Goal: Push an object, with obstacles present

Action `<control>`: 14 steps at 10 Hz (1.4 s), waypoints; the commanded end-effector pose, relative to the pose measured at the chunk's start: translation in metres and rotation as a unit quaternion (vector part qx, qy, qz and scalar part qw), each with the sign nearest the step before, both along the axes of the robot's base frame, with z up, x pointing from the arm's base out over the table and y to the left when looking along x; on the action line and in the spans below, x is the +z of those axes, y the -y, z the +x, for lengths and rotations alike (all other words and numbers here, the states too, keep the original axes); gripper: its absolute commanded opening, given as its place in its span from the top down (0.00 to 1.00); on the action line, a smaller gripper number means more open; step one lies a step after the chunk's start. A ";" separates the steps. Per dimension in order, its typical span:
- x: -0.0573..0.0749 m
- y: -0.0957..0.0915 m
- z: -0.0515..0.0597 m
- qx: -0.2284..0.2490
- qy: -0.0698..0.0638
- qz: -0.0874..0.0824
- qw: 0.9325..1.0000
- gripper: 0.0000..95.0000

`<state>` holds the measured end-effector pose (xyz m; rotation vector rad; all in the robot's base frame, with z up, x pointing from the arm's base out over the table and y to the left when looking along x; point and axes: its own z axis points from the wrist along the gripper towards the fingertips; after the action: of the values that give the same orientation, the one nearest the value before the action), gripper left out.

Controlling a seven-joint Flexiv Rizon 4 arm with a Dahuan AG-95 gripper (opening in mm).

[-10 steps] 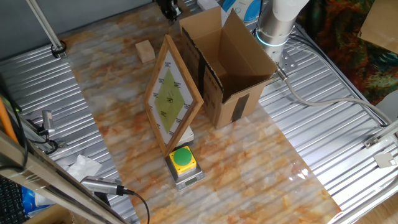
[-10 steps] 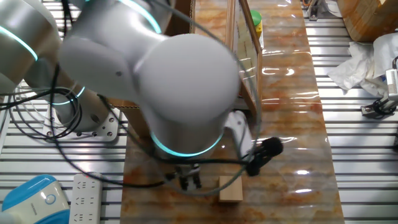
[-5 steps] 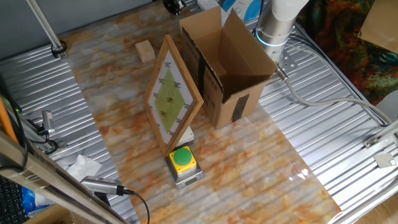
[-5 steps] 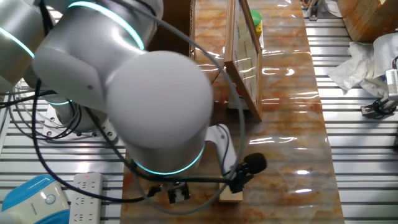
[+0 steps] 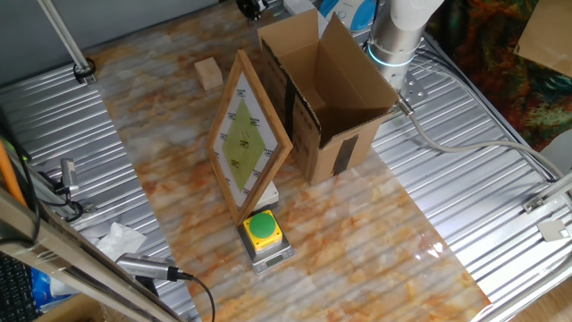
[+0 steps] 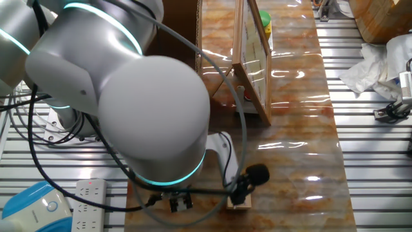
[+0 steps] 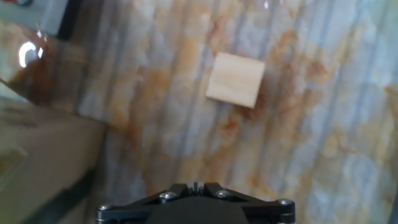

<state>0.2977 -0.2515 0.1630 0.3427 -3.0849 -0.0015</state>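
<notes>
The light-tan wooden cube (image 5: 208,73) lies on the marbled table at the far left, apart from all else. It shows near the centre of the hand view (image 7: 236,79). In the other fixed view only a corner of the cube (image 6: 243,202) shows behind the arm's cable. My gripper (image 7: 194,185) is shut and empty, held back from the cube. It sits at the top edge of one fixed view (image 5: 251,9), right of the cube, and low in the other fixed view (image 6: 180,203).
The open cardboard box (image 5: 326,89) with black tape stands right of the wooden-framed board (image 5: 246,139). The yellow-green button (image 5: 263,228) sits in front of the board. The box wall (image 7: 37,155) is at the hand view's left. Ribbed metal surrounds the table.
The arm has barely moved, and the gripper stays about where it was. The cube has not moved.
</notes>
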 end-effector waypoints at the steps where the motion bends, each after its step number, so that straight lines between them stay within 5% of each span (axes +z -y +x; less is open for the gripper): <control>1: 0.001 -0.001 0.001 -0.002 -0.003 0.004 1.000 1.00; 4: 0.001 -0.001 0.001 -0.020 -0.016 0.026 0.999 1.00; 8: 0.001 -0.001 0.001 -0.056 -0.034 0.029 0.997 1.00; 14: 0.001 -0.001 0.001 -0.067 -0.031 0.030 0.997 1.00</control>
<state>0.2980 -0.2501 0.1636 0.1418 -3.0442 -0.1049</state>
